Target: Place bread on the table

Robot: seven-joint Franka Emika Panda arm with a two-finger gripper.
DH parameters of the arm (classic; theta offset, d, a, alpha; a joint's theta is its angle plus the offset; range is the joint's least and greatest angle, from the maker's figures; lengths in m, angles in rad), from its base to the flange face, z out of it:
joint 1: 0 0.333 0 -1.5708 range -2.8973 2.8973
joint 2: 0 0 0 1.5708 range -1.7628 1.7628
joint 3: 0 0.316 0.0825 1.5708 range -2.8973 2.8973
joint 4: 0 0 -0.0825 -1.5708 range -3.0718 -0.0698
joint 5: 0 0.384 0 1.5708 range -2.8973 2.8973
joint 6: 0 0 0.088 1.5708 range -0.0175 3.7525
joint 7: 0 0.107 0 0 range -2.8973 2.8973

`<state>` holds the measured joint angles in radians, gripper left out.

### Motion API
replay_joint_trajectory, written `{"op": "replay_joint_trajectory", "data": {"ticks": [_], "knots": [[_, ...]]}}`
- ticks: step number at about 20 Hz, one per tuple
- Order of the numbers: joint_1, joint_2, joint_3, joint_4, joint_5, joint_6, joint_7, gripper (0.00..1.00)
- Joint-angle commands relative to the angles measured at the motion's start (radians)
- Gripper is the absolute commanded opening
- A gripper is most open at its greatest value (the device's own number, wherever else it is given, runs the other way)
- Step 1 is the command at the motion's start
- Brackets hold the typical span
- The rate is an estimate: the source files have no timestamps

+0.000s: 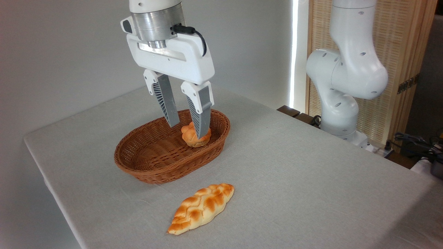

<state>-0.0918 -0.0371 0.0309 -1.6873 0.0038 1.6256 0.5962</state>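
The bread (201, 208), a long braided golden loaf with pale sides, lies flat on the table (311, 180) near the front edge, in front of the basket. My gripper (188, 128) hangs open over the brown wicker basket (148, 162), fingers pointing down into it with nothing between them. The right finger (200, 114) stands in front of a small round knotted bun (193, 136) that sits inside the basket and partly hides it. The gripper is well behind and above the loaf, not touching it.
The white arm's base and lower joints (342, 86) stand past the table's right rear edge. Cables and dark items (415, 141) lie at the far right. The table's front edge is close to the loaf.
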Motion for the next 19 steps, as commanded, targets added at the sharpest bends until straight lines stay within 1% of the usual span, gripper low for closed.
{"op": "replay_joint_trajectory", "data": {"ticks": [1,3,8,10,15,19], "knots": [[0.023,0.034,-0.017,0.052,0.010,-0.033,0.007,1.00],[0.032,0.048,-0.017,0.096,0.005,-0.036,0.014,1.00],[0.040,0.051,-0.017,0.129,-0.001,-0.088,0.025,1.00],[0.040,0.051,-0.019,0.130,0.001,-0.101,0.062,1.00],[0.040,0.051,-0.026,0.130,0.013,-0.098,0.065,1.00],[0.040,0.049,-0.023,0.130,0.013,-0.092,0.065,1.00]]}}
